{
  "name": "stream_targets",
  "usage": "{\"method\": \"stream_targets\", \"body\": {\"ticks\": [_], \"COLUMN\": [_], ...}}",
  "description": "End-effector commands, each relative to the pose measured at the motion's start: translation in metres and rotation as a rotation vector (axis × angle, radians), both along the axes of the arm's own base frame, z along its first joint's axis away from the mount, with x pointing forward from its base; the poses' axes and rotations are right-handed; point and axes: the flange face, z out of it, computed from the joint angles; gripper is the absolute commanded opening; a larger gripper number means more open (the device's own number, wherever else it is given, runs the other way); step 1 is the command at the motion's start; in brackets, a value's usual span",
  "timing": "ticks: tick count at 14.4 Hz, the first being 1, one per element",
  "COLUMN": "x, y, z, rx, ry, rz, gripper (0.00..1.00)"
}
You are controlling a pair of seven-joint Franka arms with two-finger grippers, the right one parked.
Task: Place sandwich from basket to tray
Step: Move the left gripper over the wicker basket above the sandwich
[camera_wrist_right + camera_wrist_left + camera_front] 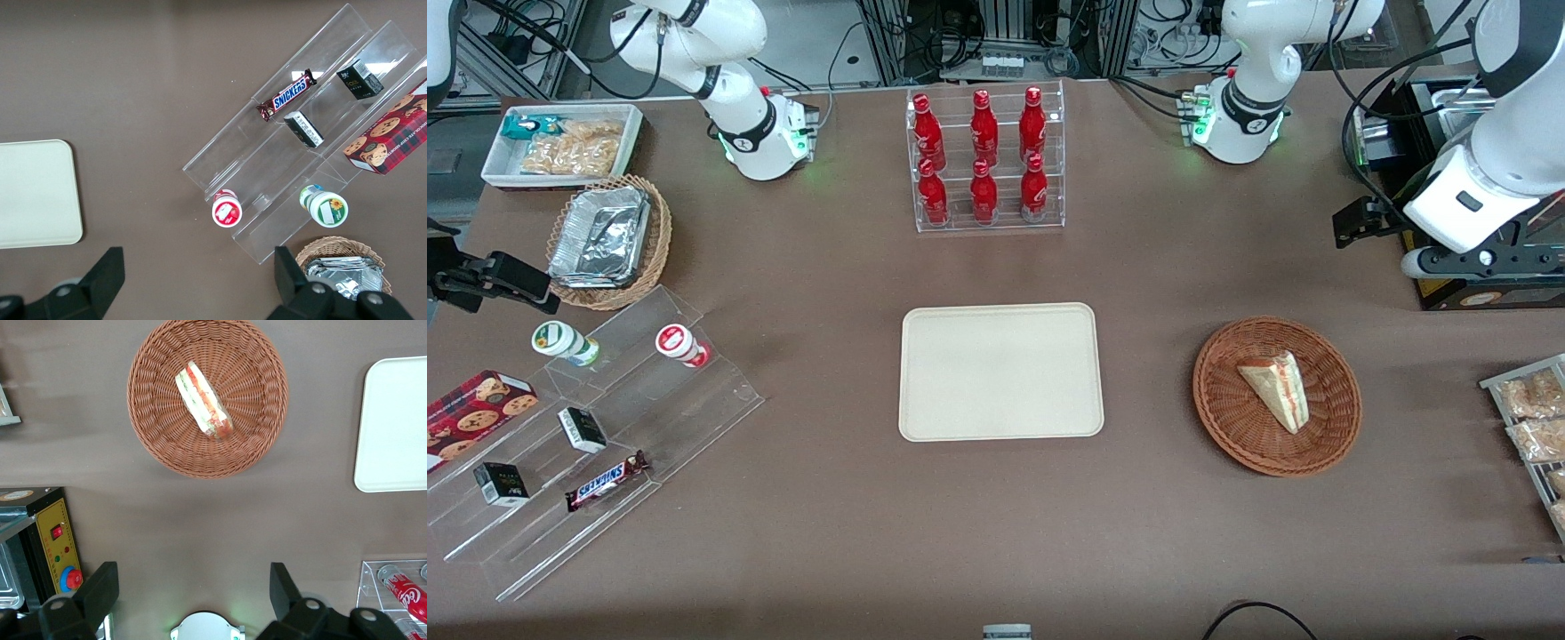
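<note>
We see the sandwich (1276, 389) lying in the basket (1227, 418), beside the tray (1000, 371). The gripper (193, 590) hangs high above bare table, its fingers (100, 590) spread open, apparently farther from the front camera than the basket; the front view shows this too.

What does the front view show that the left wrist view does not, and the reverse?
Front view only: the foil containers, the Snickers bar and the whole tray. Left wrist view only: the buttons on a yellow control box. Both show the claw, open, hanging above bare table apart from the basket, the sandwich lying in the basket, and part of the tray.
</note>
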Motion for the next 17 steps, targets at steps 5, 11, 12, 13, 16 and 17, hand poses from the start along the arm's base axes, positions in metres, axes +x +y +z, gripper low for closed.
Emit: {"method": "stream_targets", "body": {"ticks": [5,11,12,13,16,17], "x": [0.015,0.024,0.025,0.026,0.03,0.032], "y": [0.0,0.003,0.003,0.004,0.004,0.005], "z": [-0.034,-0.144,-0.163,-0.177,-0.213,-0.224], "rx": [-0.004,-0.014,-0.018,-0.021,-0.027,-0.03], "ry": [0.044,0.007,-0.013,-0.039,-0.064,-0.072], "rz": [-0.015,-0.013,-0.014,-0.012,0.018,0.033], "gripper": [1.0,1.0,1.0,1.0,1.0,1.0]}}
